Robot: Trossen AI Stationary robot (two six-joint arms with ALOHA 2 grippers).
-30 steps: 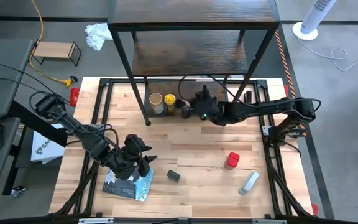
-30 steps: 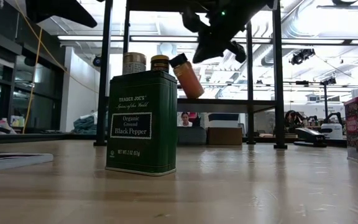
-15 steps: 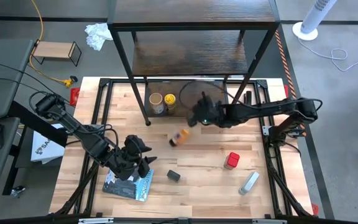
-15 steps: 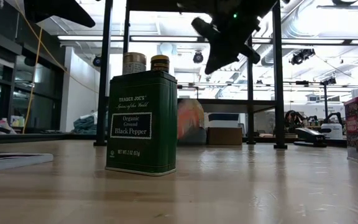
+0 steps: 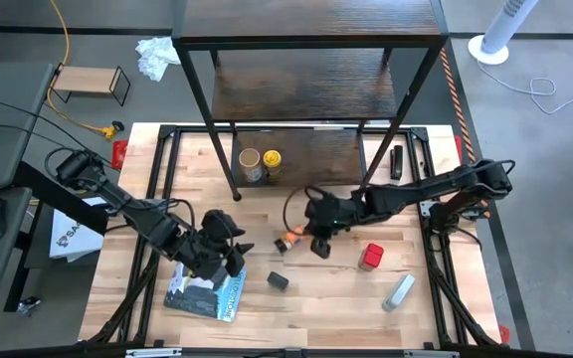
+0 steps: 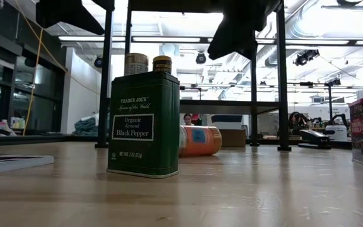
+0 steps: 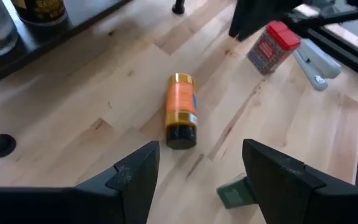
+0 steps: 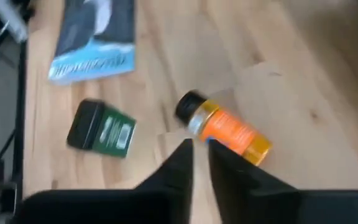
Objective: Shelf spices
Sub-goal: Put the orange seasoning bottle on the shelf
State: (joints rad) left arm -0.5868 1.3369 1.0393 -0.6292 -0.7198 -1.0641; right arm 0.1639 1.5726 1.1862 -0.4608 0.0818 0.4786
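While the orange brown-capped spice jar (image 5: 288, 241) is lying toppled on the tabletop (image 5: 316, 298), the right gripper (image 5: 318, 242), fingers nearly closed and empty, is hovering beside it, seemingly for regrasping.

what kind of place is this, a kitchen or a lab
Most likely a robotics lab or workshop, not a kitchen. The wooden table sits on a black metal frame, a yellow cable trails over the grey floor, and the low view shows workbenches with equipment under exposed ceiling ducts.

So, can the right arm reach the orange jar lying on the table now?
Probably yes. The orange jar lies on its side on open wood, and the right gripper hangs close beside it with nothing between. Its fingers look nearly shut, so they must open first.
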